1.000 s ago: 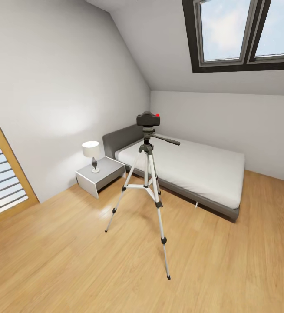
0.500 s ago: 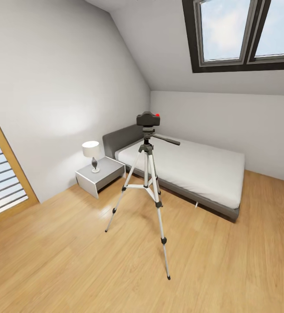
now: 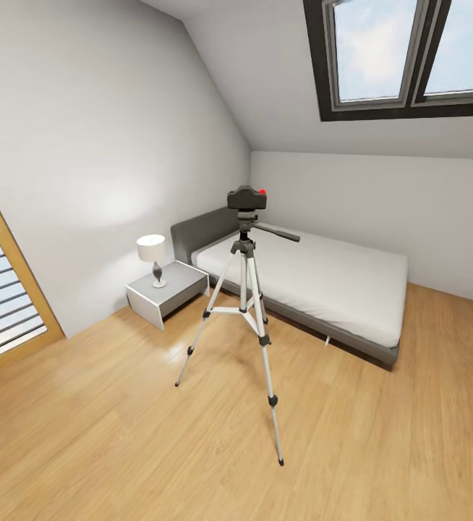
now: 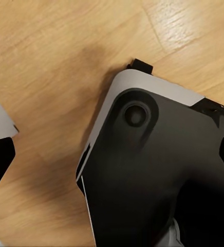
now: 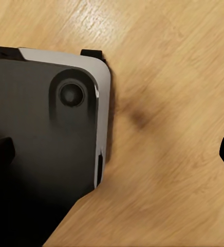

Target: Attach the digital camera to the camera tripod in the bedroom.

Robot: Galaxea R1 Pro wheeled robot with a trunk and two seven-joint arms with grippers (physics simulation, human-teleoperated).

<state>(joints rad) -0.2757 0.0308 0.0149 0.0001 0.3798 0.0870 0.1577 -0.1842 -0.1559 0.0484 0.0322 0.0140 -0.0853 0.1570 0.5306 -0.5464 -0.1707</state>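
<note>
Your robot's base (image 4: 158,170) was a dark grey panel with a rounded white rim and a round boss (image 5: 71,94).

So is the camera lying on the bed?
No, the digital camera sits on top of the camera tripod, which stands on the wood floor in front of the bed.

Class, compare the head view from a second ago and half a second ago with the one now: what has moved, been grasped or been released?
Nothing visibly changed. The camera sits on top of the tripod as before, beside the bed, and the view itself has not shifted.
</note>
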